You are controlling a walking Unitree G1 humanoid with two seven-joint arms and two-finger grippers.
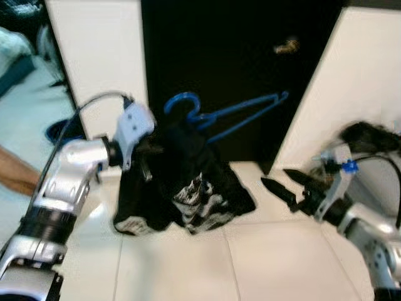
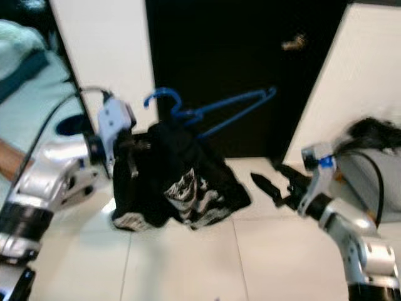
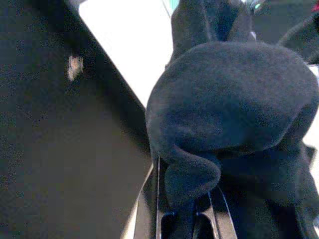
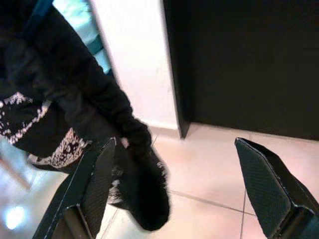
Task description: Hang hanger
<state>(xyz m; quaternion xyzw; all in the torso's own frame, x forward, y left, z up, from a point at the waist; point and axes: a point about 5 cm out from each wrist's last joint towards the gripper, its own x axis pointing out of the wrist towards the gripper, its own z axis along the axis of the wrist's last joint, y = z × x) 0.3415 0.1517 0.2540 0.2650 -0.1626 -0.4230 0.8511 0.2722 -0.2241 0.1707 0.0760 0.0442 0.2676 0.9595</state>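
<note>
One left hand [image 1: 145, 149] is closed on the bunched black shirt [image 1: 188, 188], which hangs soft and light from the stiff blue hanger [image 1: 216, 116]; the hook looks like the place to steer. The right hand [image 1: 285, 186] waits wide apart, near right.

Left pincer [image 1: 149, 150] buried in black garment [image 1: 188, 188]

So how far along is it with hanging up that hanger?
Done so far: the blue hanger with a black garment draped on it is off the floor, carried by the left gripper, whose jaws are shut on the cloth. In hand: it is held up before the dark doorway. The right gripper waits open nearby, empty. Left: the hook rests on nothing yet, and no rail can be made out.
</note>
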